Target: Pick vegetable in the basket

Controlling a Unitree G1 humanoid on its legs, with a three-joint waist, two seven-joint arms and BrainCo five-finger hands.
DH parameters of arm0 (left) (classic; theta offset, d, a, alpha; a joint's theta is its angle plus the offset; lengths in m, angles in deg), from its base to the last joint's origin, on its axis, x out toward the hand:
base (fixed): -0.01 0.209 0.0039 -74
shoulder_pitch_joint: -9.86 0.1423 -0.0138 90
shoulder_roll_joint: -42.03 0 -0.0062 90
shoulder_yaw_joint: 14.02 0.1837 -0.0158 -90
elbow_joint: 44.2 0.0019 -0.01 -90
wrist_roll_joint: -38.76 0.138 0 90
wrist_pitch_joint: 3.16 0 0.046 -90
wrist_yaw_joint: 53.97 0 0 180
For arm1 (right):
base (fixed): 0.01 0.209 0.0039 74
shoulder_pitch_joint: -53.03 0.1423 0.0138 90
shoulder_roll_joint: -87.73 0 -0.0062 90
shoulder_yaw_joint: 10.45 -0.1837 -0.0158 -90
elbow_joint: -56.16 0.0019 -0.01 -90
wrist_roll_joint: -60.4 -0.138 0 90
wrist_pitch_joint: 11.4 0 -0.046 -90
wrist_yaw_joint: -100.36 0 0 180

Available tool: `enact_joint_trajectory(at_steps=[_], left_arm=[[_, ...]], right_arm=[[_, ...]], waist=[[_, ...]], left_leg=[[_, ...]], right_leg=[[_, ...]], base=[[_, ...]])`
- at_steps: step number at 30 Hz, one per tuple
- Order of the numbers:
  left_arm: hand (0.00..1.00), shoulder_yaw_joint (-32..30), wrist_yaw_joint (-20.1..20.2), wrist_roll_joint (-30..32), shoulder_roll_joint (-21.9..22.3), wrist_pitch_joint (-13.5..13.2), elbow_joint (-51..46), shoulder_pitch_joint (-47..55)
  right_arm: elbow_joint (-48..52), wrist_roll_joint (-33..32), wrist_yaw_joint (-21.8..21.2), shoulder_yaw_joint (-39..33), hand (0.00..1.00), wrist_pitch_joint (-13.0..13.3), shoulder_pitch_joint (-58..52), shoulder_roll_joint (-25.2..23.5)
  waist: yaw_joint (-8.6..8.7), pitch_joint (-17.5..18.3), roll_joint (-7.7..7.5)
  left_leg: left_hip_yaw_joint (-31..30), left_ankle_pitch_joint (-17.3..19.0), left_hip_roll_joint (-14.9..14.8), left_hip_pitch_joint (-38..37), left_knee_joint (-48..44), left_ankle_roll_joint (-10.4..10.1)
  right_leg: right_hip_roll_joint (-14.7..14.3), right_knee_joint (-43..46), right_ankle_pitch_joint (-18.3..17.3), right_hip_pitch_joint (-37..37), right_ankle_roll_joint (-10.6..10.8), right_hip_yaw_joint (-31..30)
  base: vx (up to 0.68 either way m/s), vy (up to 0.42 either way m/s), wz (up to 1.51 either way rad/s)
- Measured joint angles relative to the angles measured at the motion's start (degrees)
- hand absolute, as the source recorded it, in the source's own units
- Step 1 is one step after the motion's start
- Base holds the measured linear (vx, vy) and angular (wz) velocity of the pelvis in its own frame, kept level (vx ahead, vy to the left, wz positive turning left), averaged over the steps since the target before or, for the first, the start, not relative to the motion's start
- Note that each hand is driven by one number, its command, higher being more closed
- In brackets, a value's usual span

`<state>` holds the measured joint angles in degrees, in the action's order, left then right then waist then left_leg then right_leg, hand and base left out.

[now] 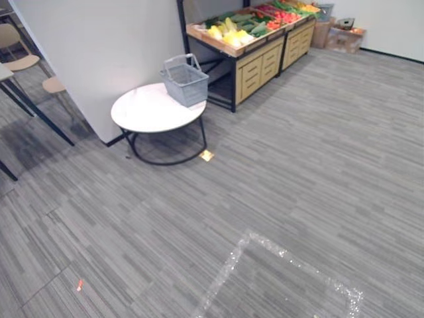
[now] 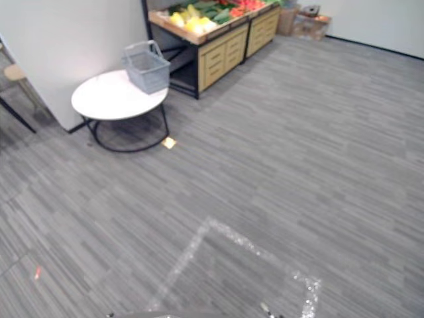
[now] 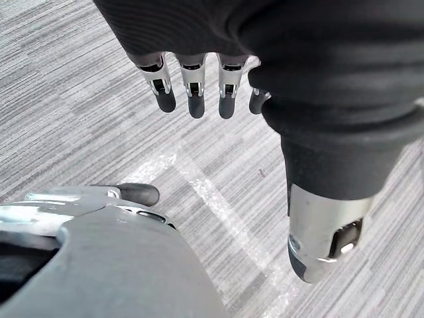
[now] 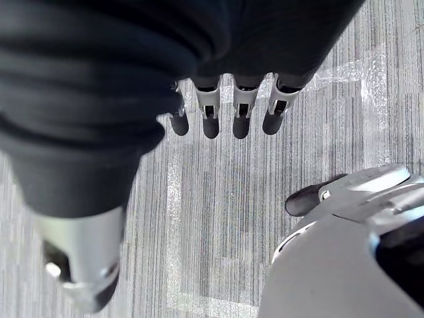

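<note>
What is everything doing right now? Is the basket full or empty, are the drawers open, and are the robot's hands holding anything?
Basket: upright on the white table, handles up, looks empty.
Vegetables: piled on the wooden stand.
Drawers: all shut.
Left hand: open, holding nothing, over the floor.
Right hand: open, holding nothing, over the floor.

basket (image 1: 184,81) on table (image 1: 142,114) far edge, vegetable stand (image 1: 252,74) just behind it
</note>
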<state>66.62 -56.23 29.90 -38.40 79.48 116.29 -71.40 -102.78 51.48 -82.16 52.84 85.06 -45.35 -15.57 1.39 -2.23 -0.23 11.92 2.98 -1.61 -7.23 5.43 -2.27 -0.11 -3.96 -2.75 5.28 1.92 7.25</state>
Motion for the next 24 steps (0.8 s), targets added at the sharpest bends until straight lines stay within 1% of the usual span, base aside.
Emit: enact_joint_trajectory(at_steps=[5,8,9,10,11,13,14,15,16,17,18,19,20,21,22,23,24], left_arm=[[0.0,0.0,0.1,0.0,0.0,0.0,0.0,0.0],[0.0,0.0,0.1,0.0,0.0,0.0,0.0,0.0],[0.0,-0.1,0.1,0.0,0.0,0.0,-0.1,-0.1],[0.0,-0.1,0.0,0.0,0.0,0.0,-0.2,-0.2],[0.0,-0.1,-0.1,0.0,0.0,0.0,-0.3,-0.3],[0.0,-0.9,-0.2,0.0,0.0,0.0,-0.7,-0.8],[0.0,-2.2,-0.3,0.0,0.0,0.1,-0.9,-0.9],[0.0,-2.6,-0.3,0.0,0.0,0.1,-1.0,-1.0],[0.0,-4.6,-0.5,0.0,0.2,0.1,-1.1,-1.2],[0.0,-6.4,-0.7,0.0,0.8,0.1,-1.5,-0.7],[0.0,-8.8,-0.6,-0.1,1.2,0.2,-2.5,-0.4],[0.0,-10.7,-0.7,-0.1,1.5,0.2,-3.5,-0.3],[0.0,-13.5,-0.7,-1.2,3.3,0.3,-5.6,0.1],[0.0,-13.9,-0.8,-2.0,3.6,0.3,-5.8,0.4],[0.0,-14.0,-0.8,-2.3,3.7,0.3,-5.9,0.6],[0.0,-14.0,-0.8,-2.4,3.9,0.4,-6.2,0.9],[0.0,-13.9,-0.7,-2.4,4.0,0.4,-7.0,1.1]], right_arm=[[0.0,0.0,-0.1,0.0,0.0,0.0,0.0,0.0],[0.0,0.0,-0.2,0.0,0.0,0.0,0.0,0.0],[0.0,0.0,-0.2,0.0,0.0,0.0,0.0,0.1],[0.2,0.0,-0.2,0.1,0.0,0.0,0.3,0.2],[0.3,0.0,-0.2,0.1,0.0,0.0,0.7,0.2],[0.5,-0.1,-0.3,0.1,0.0,0.0,1.5,0.1],[0.5,-0.1,-0.5,0.0,0.0,0.0,1.6,0.0],[0.5,-0.1,-0.5,0.0,0.0,0.0,1.6,-0.1],[0.5,-0.2,-0.5,0.0,0.0,-0.1,1.4,-0.3],[0.6,-0.2,-0.5,-0.4,0.0,-0.1,1.3,-0.4],[0.7,-0.3,-0.5,-0.5,0.0,-0.1,1.4,-0.6],[0.8,-0.3,-0.5,-0.2,0.0,-0.1,1.2,-0.7],[2.1,-0.4,-0.5,0.4,0.0,0.0,0.3,-0.5],[2.7,-0.5,-0.4,0.8,0.0,0.0,0.1,-0.6],[3.0,-0.5,-0.4,1.5,0.0,0.0,-0.1,-0.7],[3.2,-0.5,-0.4,2.8,0.0,-0.1,-0.1,-0.4],[3.8,-0.5,-0.4,3.8,0.0,-0.1,0.3,-0.2]], waist=[[0.0,0.0,-0.02],[0.01,-0.3,-0.29],[-0.01,-0.5,0.05],[0.01,-0.5,-0.11],[0.02,-0.4,0.06],[0.01,-1.7,-0.26],[0.08,-2.5,-0.47],[0.12,-2.6,-0.66],[-0.04,-3.2,-0.74],[-0.16,-3.3,-0.83],[0.0,-3.7,-1.25],[-0.05,-4.0,-1.25],[-0.41,-5.2,-0.81],[-0.59,-5.5,-0.94],[-0.71,-5.6,-0.73],[-0.95,-5.5,-0.84],[-1.47,-5.5,-0.83]], left_leg=[[0.0,0.0,0.0,0.0,0.0,0.0],[0.0,0.0,-0.1,0.2,0.0,0.0],[0.1,0.0,-0.2,0.6,0.0,0.0],[0.3,-0.1,-0.3,1.4,0.0,0.1],[0.5,-0.2,-0.4,1.7,0.0,0.2],[0.9,-0.4,-0.4,2.3,0.0,0.1],[1.0,0.3,-0.5,2.5,-1.0,-0.6],[1.1,1.5,-0.7,3.4,-3.1,-0.8],[1.2,6.0,-2.0,6.7,-12.2,-1.7],[1.6,8.2,-3.3,8.9,-19.1,-2.4],[2.1,8.7,-4.8,12.6,-28.3,-2.3],[2.2,8.4,-6.0,15.4,-35.2,-1.9],[0.7,4.0,-8.9,21.7,-51.4,0.7],[0.0,2.2,-9.3,23.6,-55.4,0.6],[-0.7,2.4,-9.3,24.8,-58.3,0.4],[-1.8,3.3,-9.0,26.9,-60.9,-0.5],[-1.8,4.7,-8.9,29.3,-60.2,-1.0]], right_leg=[[0.0,0.0,0.2,-0.1,0.2,0.0],[0.0,0.2,0.2,-0.3,0.3,0.0],[0.0,1.2,0.0,-1.2,0.1,0.0],[0.0,3.8,-1.0,-3.2,-0.6,-0.2],[0.0,5.2,-1.5,-4.1,-0.7,-0.3],[0.2,9.7,-3.4,-7.1,-1.1,-0.6],[0.4,11.7,-4.7,-7.7,-1.4,-0.6],[0.5,12.8,-5.4,-8.2,-1.4,-0.6],[0.5,14.6,-7.7,-8.3,-2.3,-0.7],[0.3,15.3,-8.7,-7.8,-2.6,-0.4],[0.3,16.2,-9.5,-7.3,-3.0,-0.1],[0.3,16.6,-9.9,-6.7,-3.3,0.2],[-0.2,18.8,-12.0,-4.6,-4.4,0.8],[-0.1,19.6,-12.9,-3.9,-4.6,0.9],[0.2,20.2,-13.7,-3.3,-4.8,0.9],[0.6,20.4,-14.7,-2.2,-4.7,0.7],[1.1,20.2,-15.2,-1.8,-4.5,0.2]], base=[[-0.05,-0.018,0.01],[-0.06,-0.018,-0.01],[-0.07,-0.019,-0.07],[-0.04,-0.02,-0.09],[-0.05,-0.028,-0.11],[-0.01,-0.029,-0.08],[0.0,-0.032,-0.01],[-0.01,-0.087,-0.02],[0.01,-0.11,0.0],[0.01,-0.126,0.07],[0.02,-0.097,0.14],[0.06,-0.112,0.19],[0.07,-0.09,0.16],[0.14,-0.068,0.14],[0.16,-0.011,0.08],[0.22,0.006,0.0],[0.16,0.015,-0.04]])
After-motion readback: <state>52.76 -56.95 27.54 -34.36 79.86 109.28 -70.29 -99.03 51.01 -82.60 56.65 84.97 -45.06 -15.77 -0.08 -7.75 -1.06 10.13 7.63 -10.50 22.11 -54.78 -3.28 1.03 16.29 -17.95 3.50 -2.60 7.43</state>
